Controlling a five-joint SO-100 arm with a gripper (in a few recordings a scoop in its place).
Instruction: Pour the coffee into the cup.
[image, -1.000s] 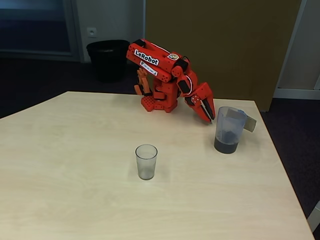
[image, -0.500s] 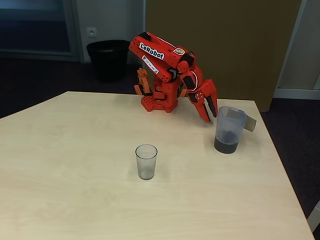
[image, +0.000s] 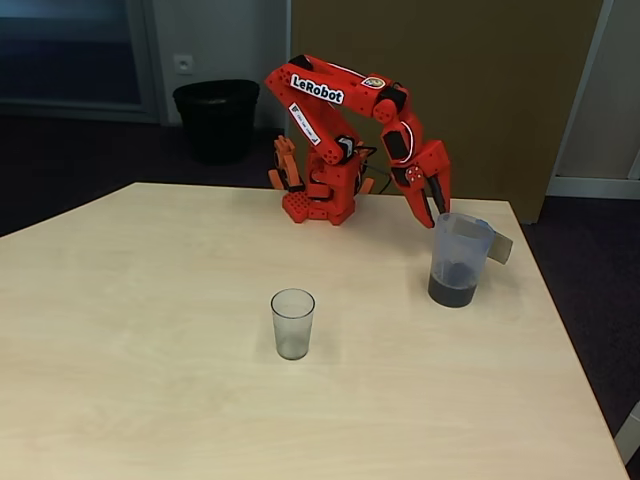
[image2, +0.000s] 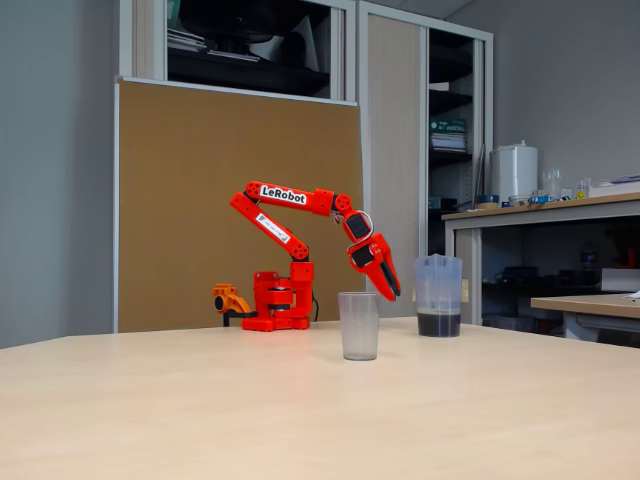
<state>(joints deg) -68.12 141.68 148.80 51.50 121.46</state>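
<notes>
Gripper (image: 432, 212) of mine hung with its fingers pointing down, just left of the pitcher's (image: 458, 258) rim in a fixed view and not gripping anything. Whether its fingers were parted or together I could not tell; they looked close to each other. From the low side view my gripper (image2: 387, 287) was above the table (image2: 300, 420), between the cup (image2: 359, 325) and the pitcher (image2: 438, 294). Coffee (image: 452, 291) sat as a dark layer in the bottom of the pitcher (image2: 438, 323). That cup (image: 292, 323) stood upright on the pale wooden table (image: 150, 330), well apart from the pitcher and nearer the front edge. A black bin (image: 215, 118) stood on the floor behind the table.
</notes>
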